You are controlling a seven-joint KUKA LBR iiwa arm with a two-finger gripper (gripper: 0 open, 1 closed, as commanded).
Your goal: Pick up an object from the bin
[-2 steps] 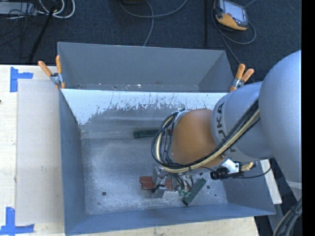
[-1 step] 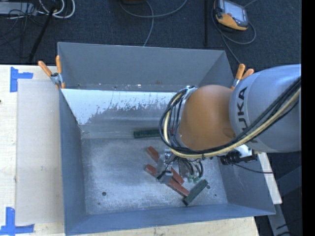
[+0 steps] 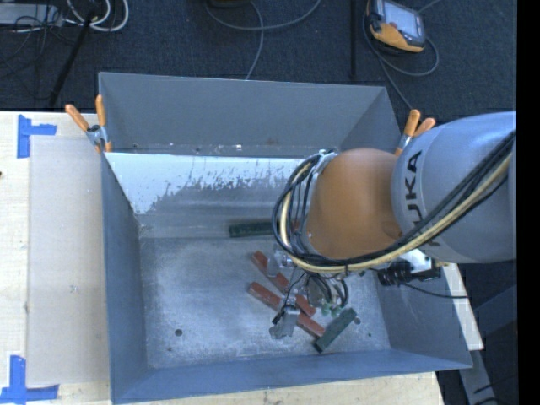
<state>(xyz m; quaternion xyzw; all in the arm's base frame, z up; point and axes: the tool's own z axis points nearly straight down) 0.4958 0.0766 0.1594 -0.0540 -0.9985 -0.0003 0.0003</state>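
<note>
Camera view: arm [image 3: 468,184] bends down from right, claw [image 3: 288,319] among reddish-brown sticks [image 3: 267,294], open or closed unclear.

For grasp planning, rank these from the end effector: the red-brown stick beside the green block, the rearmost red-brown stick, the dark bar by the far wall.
1. Red-brown stick beside the green block, right next to the end effector.
2. Rearmost red-brown stick, behind it, mid-floor.
3. Dark bar, at the far wall's foot.
</note>
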